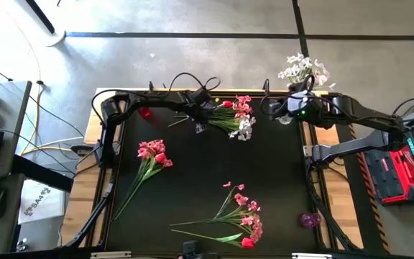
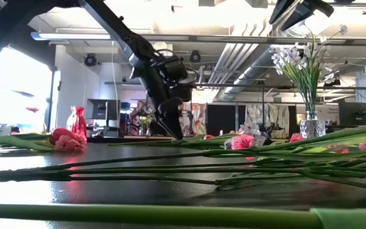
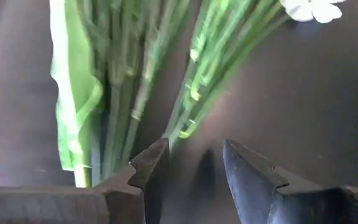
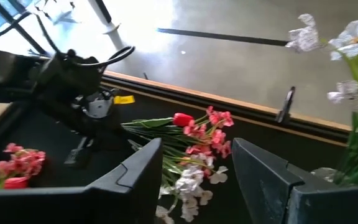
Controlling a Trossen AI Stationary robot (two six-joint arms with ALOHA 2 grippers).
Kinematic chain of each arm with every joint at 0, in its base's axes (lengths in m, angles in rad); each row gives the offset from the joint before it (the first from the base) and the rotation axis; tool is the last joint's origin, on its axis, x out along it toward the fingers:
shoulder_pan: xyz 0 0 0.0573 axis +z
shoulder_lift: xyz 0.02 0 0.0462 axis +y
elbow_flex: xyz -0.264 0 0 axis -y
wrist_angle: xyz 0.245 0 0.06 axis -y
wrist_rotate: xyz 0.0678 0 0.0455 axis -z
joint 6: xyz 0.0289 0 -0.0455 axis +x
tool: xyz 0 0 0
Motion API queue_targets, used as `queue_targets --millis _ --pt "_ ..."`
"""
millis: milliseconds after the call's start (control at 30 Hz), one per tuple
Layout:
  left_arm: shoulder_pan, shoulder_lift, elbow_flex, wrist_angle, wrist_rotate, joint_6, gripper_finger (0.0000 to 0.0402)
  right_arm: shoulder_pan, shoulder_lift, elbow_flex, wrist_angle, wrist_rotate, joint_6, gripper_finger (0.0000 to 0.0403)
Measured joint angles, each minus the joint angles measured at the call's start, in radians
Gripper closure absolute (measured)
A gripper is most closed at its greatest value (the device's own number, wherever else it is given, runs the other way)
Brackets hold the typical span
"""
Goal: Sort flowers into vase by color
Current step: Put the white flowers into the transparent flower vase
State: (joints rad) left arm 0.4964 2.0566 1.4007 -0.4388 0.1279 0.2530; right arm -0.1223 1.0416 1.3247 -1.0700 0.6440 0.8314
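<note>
A mixed bunch of flowers (image 1: 237, 116), pink, red and white, lies at the table's far side with its green stems (image 3: 135, 74) pointing toward my left gripper (image 3: 194, 146). My left gripper (image 1: 200, 125) stands open, pointing steeply down, its fingertips just short of the stems' cut ends (image 3: 182, 132). Sprays of white blossoms (image 1: 304, 69) stand in a glass vase (image 2: 311, 127) at the far right corner. My right gripper (image 4: 197, 146) hovers open and empty high beside that vase (image 1: 286, 115).
A pink and red bunch (image 1: 153, 154) lies left of centre, and another pink and red bunch (image 1: 241, 216) lies near the front edge. A red vase (image 1: 144, 111) stands far left and a purple vase (image 1: 309, 219) at the near right. The table's dark middle (image 1: 214, 169) is bare.
</note>
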Motion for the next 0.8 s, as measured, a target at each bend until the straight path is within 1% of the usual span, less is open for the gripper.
queue_targets --millis 100,200,300,400,500,667,800 --pt "0.001 0.011 0.035 -0.060 -0.026 0.011 0.0262 0.000 0.000 0.000 0.012 -0.007 -0.001 0.0219" --pt "-0.005 0.044 0.108 -0.111 -0.065 -0.015 0.0262 0.000 0.000 0.000 0.015 -0.009 -0.001 0.0219" --pt "-0.017 0.126 0.230 -0.261 -0.105 -0.041 0.0262 0.000 0.000 0.000 0.015 -0.020 0.001 0.0219" --pt "-0.035 0.203 0.358 -0.406 -0.179 -0.037 0.0262 0.009 0.000 0.000 0.014 -0.030 0.004 0.0219" --pt "-0.041 0.251 0.449 -0.514 -0.188 -0.006 0.0262 0.028 0.000 0.000 0.013 -0.030 0.005 0.0219" --pt "-0.035 0.259 0.467 -0.553 -0.155 0.070 0.0263 0.052 0.000 0.000 0.012 -0.010 0.008 0.0219" --pt "-0.028 0.261 0.466 -0.561 -0.130 0.143 0.0278 0.058 0.000 0.000 0.013 -0.006 0.008 0.0219"
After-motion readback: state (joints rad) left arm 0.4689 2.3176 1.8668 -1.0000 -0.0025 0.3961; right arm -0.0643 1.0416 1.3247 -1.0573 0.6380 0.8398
